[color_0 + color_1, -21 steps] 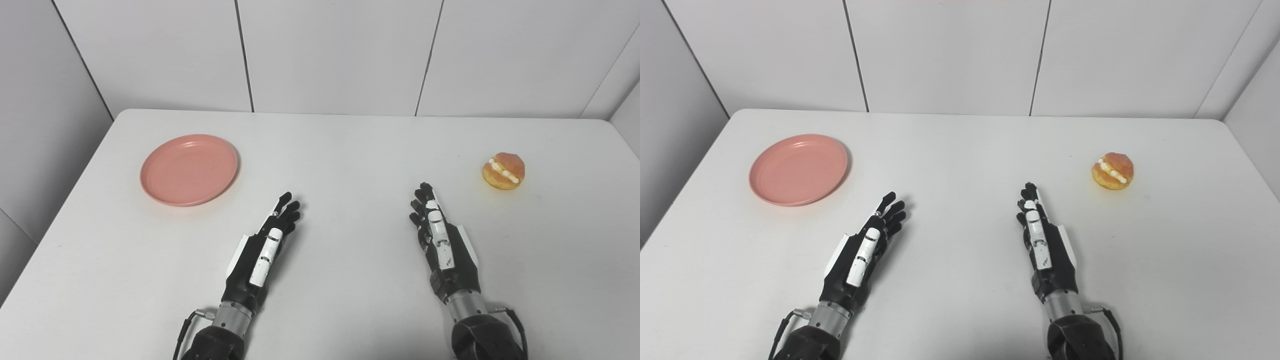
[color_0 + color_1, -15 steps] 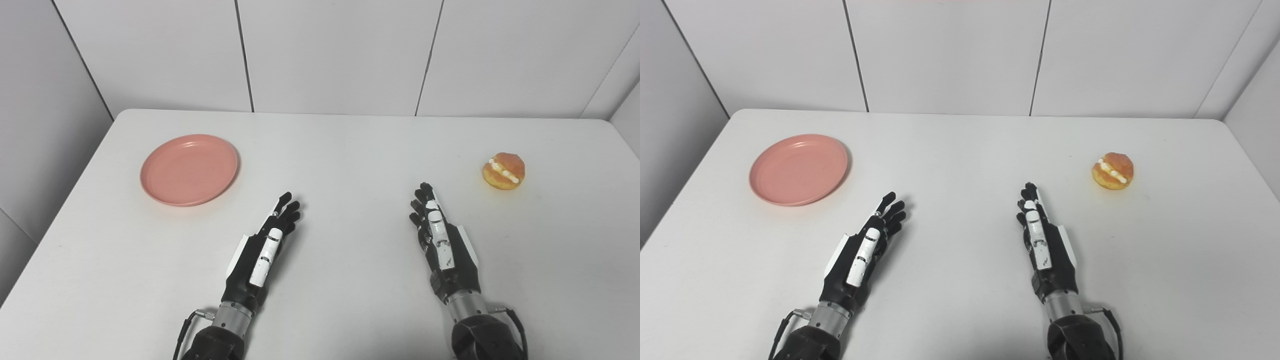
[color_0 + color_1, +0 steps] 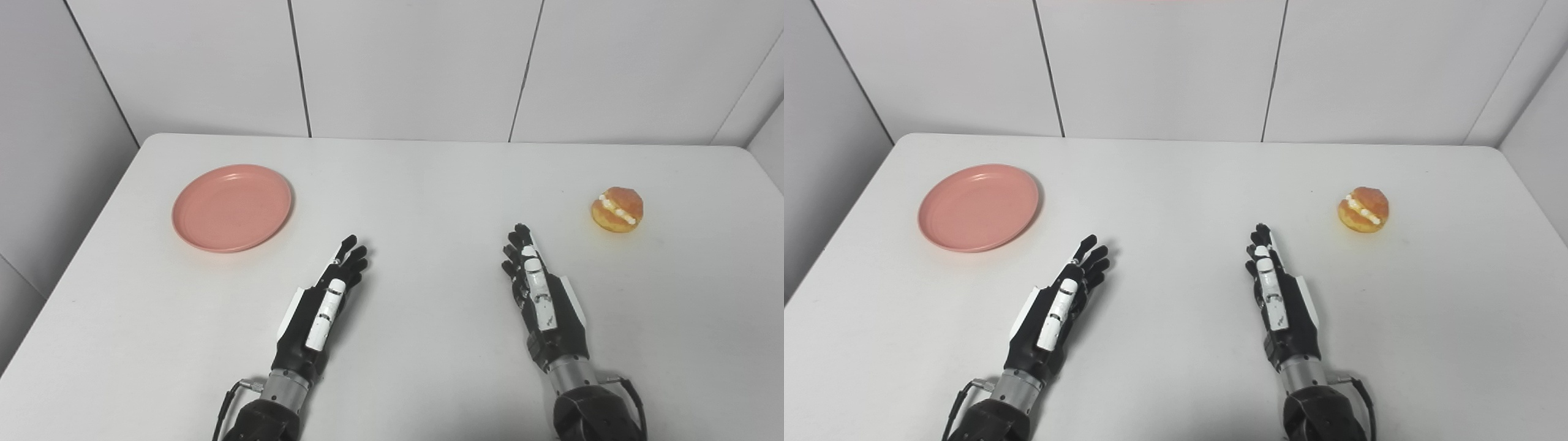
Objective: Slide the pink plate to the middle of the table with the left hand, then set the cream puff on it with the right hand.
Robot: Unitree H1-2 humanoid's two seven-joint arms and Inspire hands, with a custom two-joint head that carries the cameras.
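While both arms are extended over the white tabletop, the left robot hand and the right robot hand are seen with fingers stretched apart, nothing being held. The pink plate is found at the far left, well apart from the left robot hand. The cream puff is placed far right. More right wall is shown by the right eye view.
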